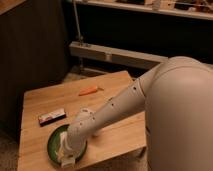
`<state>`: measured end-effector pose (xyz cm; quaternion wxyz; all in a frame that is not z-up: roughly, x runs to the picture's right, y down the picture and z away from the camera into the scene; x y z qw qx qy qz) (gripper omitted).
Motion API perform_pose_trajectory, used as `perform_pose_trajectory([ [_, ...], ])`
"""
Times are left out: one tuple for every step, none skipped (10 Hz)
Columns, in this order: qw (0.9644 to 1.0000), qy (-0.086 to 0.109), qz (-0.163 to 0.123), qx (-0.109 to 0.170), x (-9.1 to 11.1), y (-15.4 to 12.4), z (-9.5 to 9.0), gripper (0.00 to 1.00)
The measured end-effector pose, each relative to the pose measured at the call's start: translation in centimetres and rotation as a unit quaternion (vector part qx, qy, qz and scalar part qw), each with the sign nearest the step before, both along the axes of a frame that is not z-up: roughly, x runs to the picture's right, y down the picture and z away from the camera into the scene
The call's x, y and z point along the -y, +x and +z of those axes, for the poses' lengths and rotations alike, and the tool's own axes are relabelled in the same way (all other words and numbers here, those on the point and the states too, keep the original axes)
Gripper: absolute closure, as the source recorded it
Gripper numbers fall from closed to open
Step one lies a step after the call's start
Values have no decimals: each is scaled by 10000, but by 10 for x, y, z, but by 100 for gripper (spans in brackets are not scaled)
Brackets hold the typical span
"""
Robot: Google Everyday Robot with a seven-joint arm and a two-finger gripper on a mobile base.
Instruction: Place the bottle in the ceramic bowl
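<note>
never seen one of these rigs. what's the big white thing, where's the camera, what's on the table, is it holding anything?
The big white shape is the robot's single arm, close to the lens and reaching down to a wooden table. There is only one view, looking down past the arm; where the camera is mounted isn't on record. The gripper sits at the arm's end, low over the near rim of the dark green ceramic bowl. Something pale is at the gripper, possibly the bottle, but I can't confirm that or a grasp. Also on the table: an orange carrot-like item and a flat black-and-white box with a red stripe.
</note>
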<state>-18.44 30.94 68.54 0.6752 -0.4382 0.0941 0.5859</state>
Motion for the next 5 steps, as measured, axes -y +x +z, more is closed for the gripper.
perform_pose_trajectory([
  [10000,-6,-9,8,-1,-1,-1,90],
  [10000,-11,-15,16,-1,-2,-1,90],
  [10000,-11,-6,10,-1,-2,-1,90],
  [10000,-13,-5,3,-1,-1,-1,90],
  [10000,-14,-5,4,-1,-1,-1,90],
])
